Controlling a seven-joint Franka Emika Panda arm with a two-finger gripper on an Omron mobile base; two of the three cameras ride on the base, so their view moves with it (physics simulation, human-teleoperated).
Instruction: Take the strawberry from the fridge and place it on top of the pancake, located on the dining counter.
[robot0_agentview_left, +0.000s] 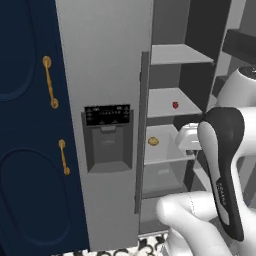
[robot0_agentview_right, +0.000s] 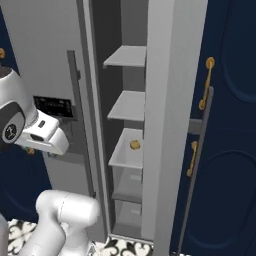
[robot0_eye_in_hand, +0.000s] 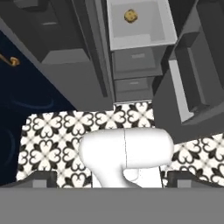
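Inside the fridge (robot0_agentview_left: 110, 60), right door swung open, grey shelves exposed.

Item 1, the strawberry (robot0_agentview_left: 175, 105): tiny red berry, resting on the second shelf from the top, toward its right part, well apart from any other item. Seen in the left base view.

Item 2, small round golden-brown food item (robot0_agentview_left: 153, 141): lies in the shallow tray shelf one level below the strawberry; also seen at (robot0_agentview_right: 134, 145) and (robot0_eye_in_hand: 130, 16). Not the target.

Item 3, the gripper (robot0_eye_in_hand: 111, 179): dark tips low at the two sides of the hand view, set wide apart, nothing between them; jaws released and empty. The hand points downward at the patterned floor tile (robot0_eye_in_hand: 52, 131) in front of the fridge, with the tray shelf at the far top of its view. The hand sits outside the fridge, below and in front of the strawberry's shelf.

Item 4, navy cabinets with gold handles (robot0_agentview_left: 49, 82): flank the fridge, no part in the task.

Step in hand, by judgement: approach to the strawberry, grasp not yet begun. Handling notes: the wrist likely needs to lift and tip forward until the upper shelf comes into the hand's view; enter between the shelves without clipping the shelf edge above or the open door; centre the open jaws on the red berry, not the golden item below; close gently, since so small and round a thing could roll or squirt out.
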